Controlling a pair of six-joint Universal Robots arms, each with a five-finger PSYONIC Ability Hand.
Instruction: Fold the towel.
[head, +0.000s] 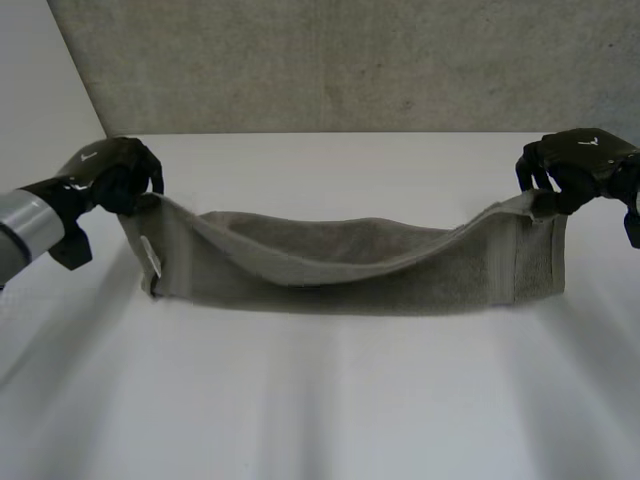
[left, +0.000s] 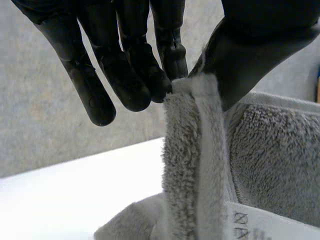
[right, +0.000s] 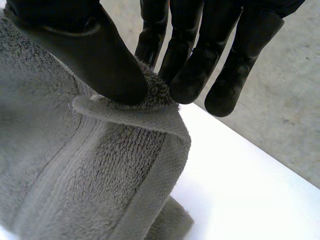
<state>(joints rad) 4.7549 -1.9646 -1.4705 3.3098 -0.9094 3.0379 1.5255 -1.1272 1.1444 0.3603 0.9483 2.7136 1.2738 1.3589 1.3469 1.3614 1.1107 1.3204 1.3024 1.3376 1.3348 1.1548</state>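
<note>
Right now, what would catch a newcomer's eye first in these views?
The grey towel hangs stretched between the two hands, sagging in the middle, its lower edge resting on the white table. The left hand pinches one upper corner between thumb and fingers, and the right hand pinches the other.

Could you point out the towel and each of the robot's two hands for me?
towel (head: 400, 285), head view, on the front layer near its sagging middle.
left hand (head: 115, 172), head view, on the back of the hand, at the towel's corner.
right hand (head: 580, 162), head view, on the back of the hand, at the other corner.
</note>
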